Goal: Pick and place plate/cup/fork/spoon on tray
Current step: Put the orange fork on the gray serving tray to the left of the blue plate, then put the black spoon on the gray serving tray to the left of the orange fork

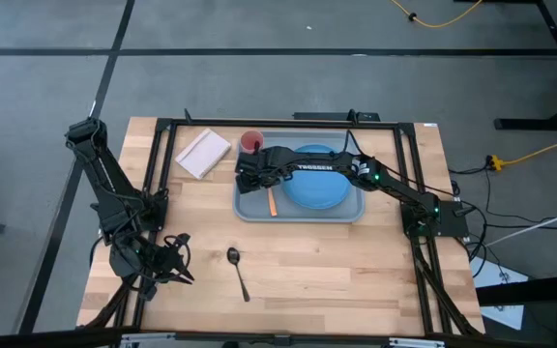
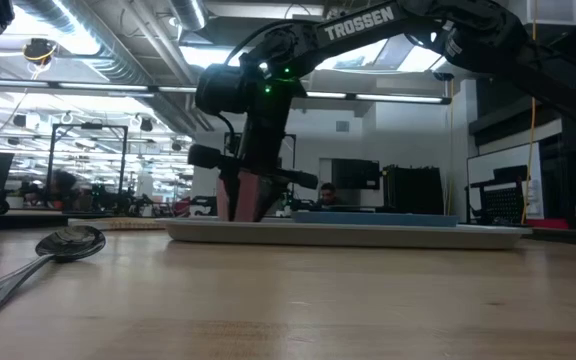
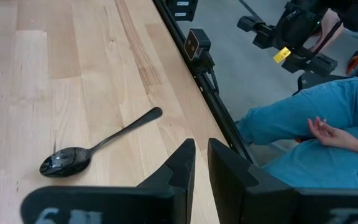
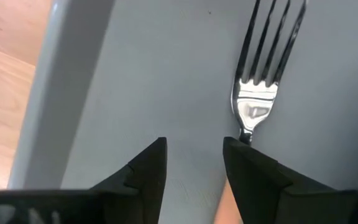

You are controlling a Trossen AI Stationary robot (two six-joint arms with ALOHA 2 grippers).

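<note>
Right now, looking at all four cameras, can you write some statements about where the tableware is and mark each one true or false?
1. The spoon lies on the bare table, outside the tray. True.
2. The fork is on the table beside the spoon. False: it lies inside the tray, left of the plate.
3. The right gripper reaches over the tray's left part, with open fingers and nothing between them. True.
4. The cup stands on the plate. False: it stands at the tray's far left corner, apart from the plate.
5. The left gripper holds the spoon. False: it waits near the table's left front, empty, the spoon beside it.
</note>
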